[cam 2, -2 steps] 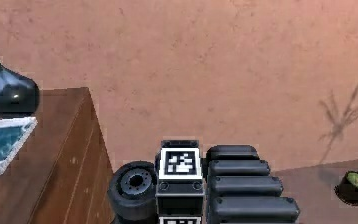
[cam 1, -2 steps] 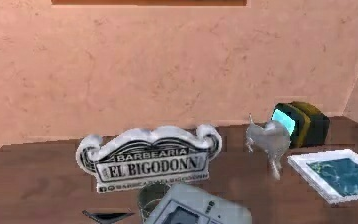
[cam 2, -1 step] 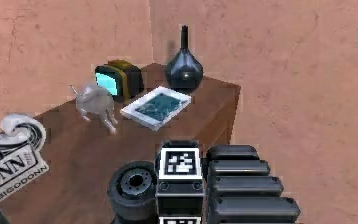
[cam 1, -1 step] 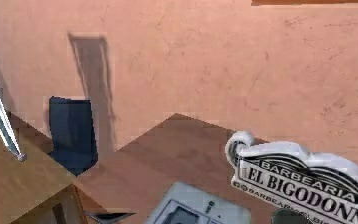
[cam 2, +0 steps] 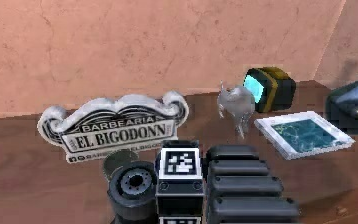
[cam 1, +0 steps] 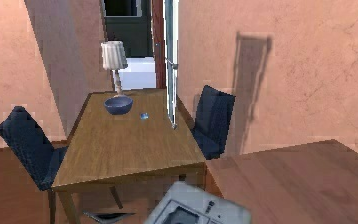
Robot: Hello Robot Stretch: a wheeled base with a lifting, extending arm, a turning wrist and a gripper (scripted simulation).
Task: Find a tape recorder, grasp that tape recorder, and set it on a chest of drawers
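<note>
Arm side view: probably lining up a grasp

The yellow box [cam 2: 270, 88], perhaps the tape recorder, stands on the wooden top [cam 2: 27, 175] beside a figurine [cam 2: 233, 105], well apart from the gripper [cam 2: 127, 188]. Whether that holds anything, I cannot tell. Next: bring them level.

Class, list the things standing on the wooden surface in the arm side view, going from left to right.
white scrolled sign → grey figurine → yellow-and-black box with a cyan face → white-framed teal panel → dark rounded object at the right edge
</note>
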